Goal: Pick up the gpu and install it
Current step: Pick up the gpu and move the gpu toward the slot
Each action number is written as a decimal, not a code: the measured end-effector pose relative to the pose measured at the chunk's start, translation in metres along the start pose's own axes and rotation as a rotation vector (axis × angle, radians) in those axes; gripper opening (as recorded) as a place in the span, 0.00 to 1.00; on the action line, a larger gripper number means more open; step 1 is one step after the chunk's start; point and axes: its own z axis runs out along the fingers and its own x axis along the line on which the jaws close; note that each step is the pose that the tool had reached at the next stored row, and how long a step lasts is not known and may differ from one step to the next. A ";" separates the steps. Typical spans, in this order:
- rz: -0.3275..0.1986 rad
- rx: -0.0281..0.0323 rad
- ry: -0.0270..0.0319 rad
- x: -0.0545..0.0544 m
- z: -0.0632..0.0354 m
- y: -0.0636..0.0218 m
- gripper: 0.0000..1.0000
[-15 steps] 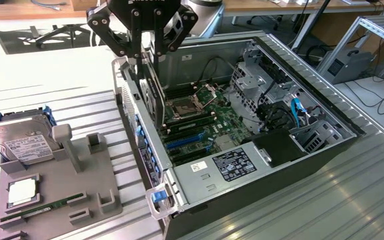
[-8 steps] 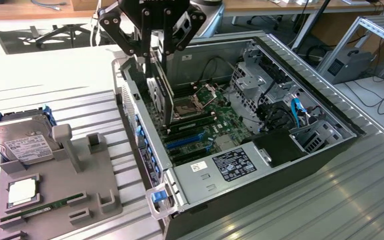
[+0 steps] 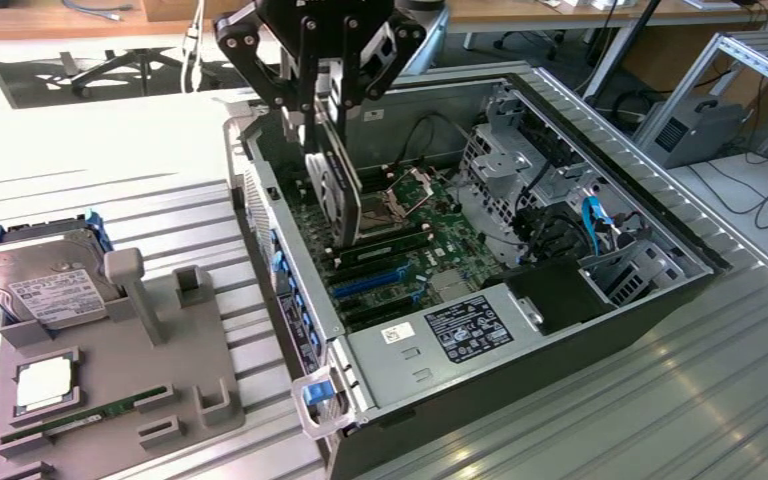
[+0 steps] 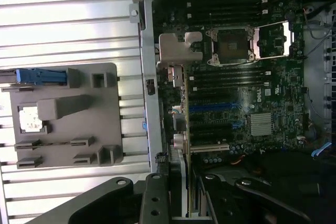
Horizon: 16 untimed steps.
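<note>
The slatted metal worktop (image 3: 704, 400) stood in a workshop room, with office chairs (image 3: 117, 65) and desks beyond its far edge and an aluminium frame (image 3: 758, 60) at the exterior view's right. An open computer case (image 3: 398, 385) lay on its side across the middle of the worktop. Inside it were the motherboard (image 3: 418, 255), an open processor socket (image 3: 391, 205) and a drive cage (image 3: 504, 170). A grey holder tray (image 3: 197, 390) sat near the worktop's edge at the exterior view's left. It held a hard drive (image 3: 44, 285) standing on edge, a processor chip (image 3: 41, 383) in a recess and a green RAM stick (image 3: 84, 415) in a slot. The gripper (image 3: 320, 110) hung over the case's far end, its fingers clamped on the gpu (image 3: 335, 195). The card was held on edge inside the case, over the motherboard, close beside the case wall nearest the tray. Whether it touched a slot could not be determined.
</note>
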 end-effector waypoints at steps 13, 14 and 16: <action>0.000 0.0000 0.0000 -0.016 0.0004 0.0012 0.27; 0.000 0.0000 0.0000 -0.017 0.0004 0.0013 0.27; 0.000 -0.0001 0.0000 -0.019 0.0005 0.0014 0.27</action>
